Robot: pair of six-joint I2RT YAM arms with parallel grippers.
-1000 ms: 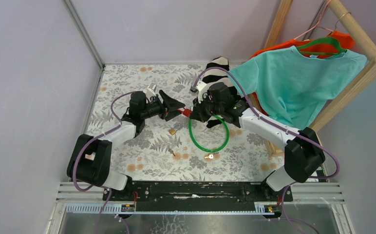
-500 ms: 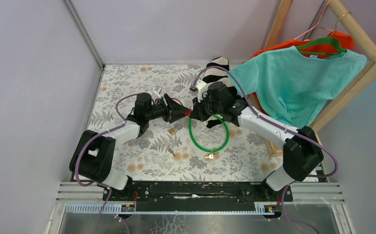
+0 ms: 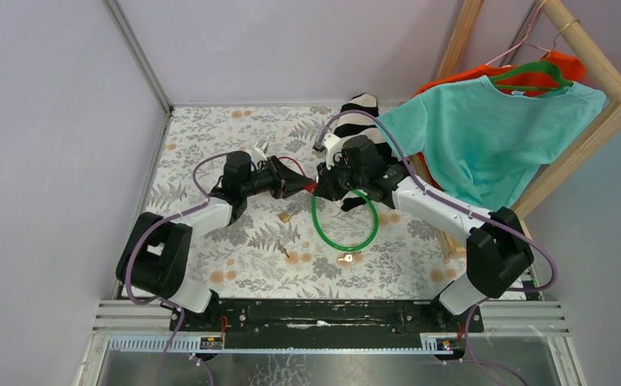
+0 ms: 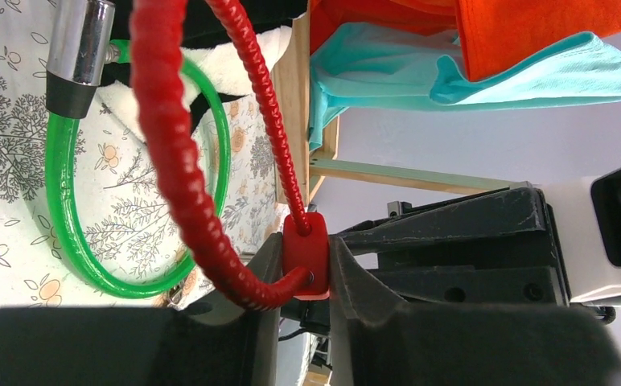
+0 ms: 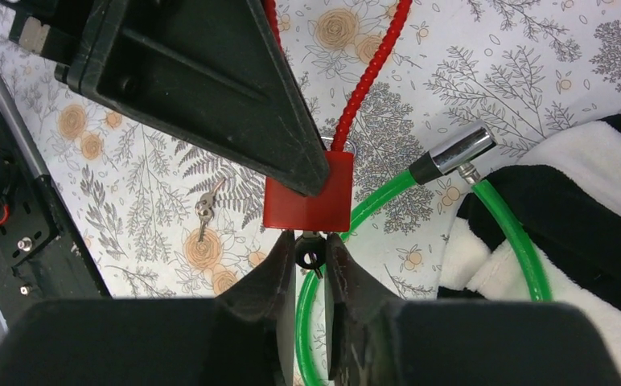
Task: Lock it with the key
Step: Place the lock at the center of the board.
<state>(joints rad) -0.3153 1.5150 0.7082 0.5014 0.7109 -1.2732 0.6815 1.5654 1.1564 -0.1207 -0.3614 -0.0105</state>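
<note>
Key (image 5: 308,256), black-headed, between right gripper's opening fingers; left gripper (image 4: 305,259) clamps square body of ribbed red cable lock (image 5: 307,201)

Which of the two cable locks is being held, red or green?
The red cable lock: the left gripper clamps its body while the right gripper lets go of the key at it. The green cable lock lies looped on the table, ungripped.

ctr blkd: green cable (image 4: 62,193), red lock (image 5: 307,197) | R: rack (image 3: 589,143) | L tbl (image 3: 187,153) free
</note>
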